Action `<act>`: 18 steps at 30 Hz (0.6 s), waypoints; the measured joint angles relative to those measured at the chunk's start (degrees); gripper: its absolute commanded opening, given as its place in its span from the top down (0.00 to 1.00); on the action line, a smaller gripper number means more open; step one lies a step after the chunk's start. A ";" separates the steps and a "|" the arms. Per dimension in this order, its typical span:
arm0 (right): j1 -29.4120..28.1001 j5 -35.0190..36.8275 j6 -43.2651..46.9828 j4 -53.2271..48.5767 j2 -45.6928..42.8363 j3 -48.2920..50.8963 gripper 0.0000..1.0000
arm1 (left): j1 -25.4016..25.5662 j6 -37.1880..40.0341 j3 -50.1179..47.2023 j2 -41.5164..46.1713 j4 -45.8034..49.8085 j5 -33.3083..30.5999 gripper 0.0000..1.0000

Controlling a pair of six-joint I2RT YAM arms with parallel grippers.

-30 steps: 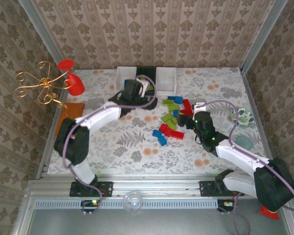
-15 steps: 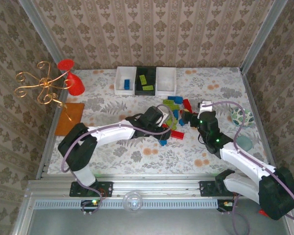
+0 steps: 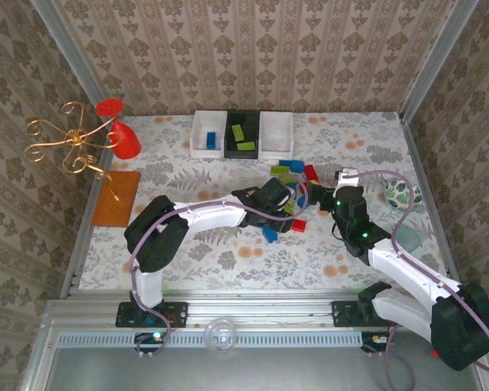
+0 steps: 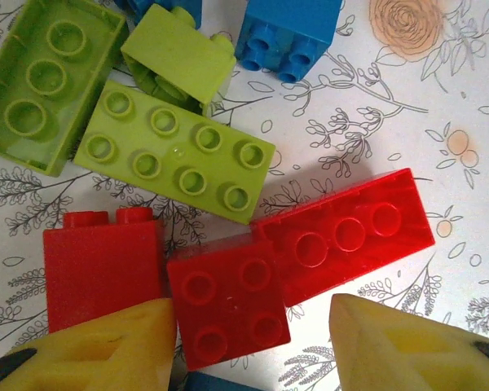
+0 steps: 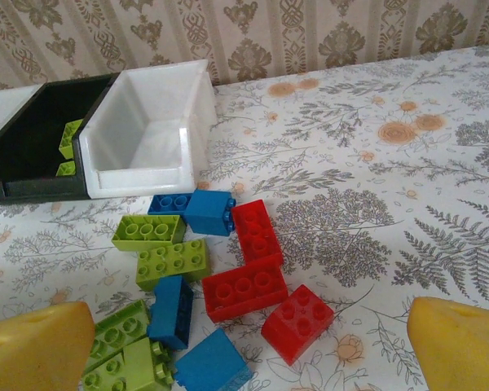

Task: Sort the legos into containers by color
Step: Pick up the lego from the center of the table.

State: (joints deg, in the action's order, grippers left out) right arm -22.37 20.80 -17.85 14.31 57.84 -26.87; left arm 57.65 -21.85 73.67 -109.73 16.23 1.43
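Note:
The legos [image 3: 291, 175], red, blue and lime green, lie in a loose pile right of the table's middle. My left gripper [image 3: 287, 198] is down over the pile. In its wrist view the left gripper [image 4: 253, 342] is open, straddling a red square brick [image 4: 228, 305]. One finger [image 4: 106, 342] is against the brick's left side and a gap shows at the other. My right gripper [image 3: 314, 195] hangs open beside the pile, with the right gripper [image 5: 248, 334] wide over red bricks [image 5: 244, 285]. The containers stand at the back: a white bin [image 3: 200, 134] holding a blue brick, a black bin [image 3: 253, 122] holding green bricks, a white bin [image 3: 276, 134].
A red goblet [image 3: 122, 134] and a gold wire ornament [image 3: 69, 147] stand at the back left, with an orange mat [image 3: 116, 198] near the left edge. A teal patterned bowl [image 3: 401, 194] sits at the right edge. A red brick [image 3: 297, 225] and a blue brick [image 3: 269, 234] lie nearer the arms.
My left arm has swung from the bins down to the pile, and its jaws have narrowed round the red square brick. The right gripper has shifted slightly back and right, still wide open.

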 measured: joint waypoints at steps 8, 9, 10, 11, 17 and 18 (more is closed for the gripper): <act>0.04 0.00 -0.17 0.00 0.15 0.00 0.00 | 1.27 0.87 3.10 -2.49 1.62 -4.48 0.51; 0.04 0.00 -0.17 0.00 0.31 0.00 0.00 | 1.33 0.98 3.34 -2.86 1.79 -4.96 0.52; 0.04 0.00 -0.17 -0.02 0.44 0.00 0.00 | 1.42 1.07 3.48 -3.19 1.81 -5.25 0.54; 0.04 -0.02 -0.17 -0.02 0.61 0.00 0.00 | 1.44 1.14 3.72 -3.80 1.86 -5.79 0.55; 0.15 -0.02 -0.17 -0.02 0.72 0.00 0.00 | 1.92 1.77 4.81 -4.85 1.81 -8.35 0.61; 0.22 -0.02 -0.17 -0.02 0.72 0.00 0.00 | 1.95 1.95 4.74 -4.85 1.77 -8.87 0.62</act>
State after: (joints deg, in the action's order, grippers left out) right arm -22.15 20.78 -18.02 14.28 58.57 -26.87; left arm 59.59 -19.90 78.41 -114.59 18.00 -7.44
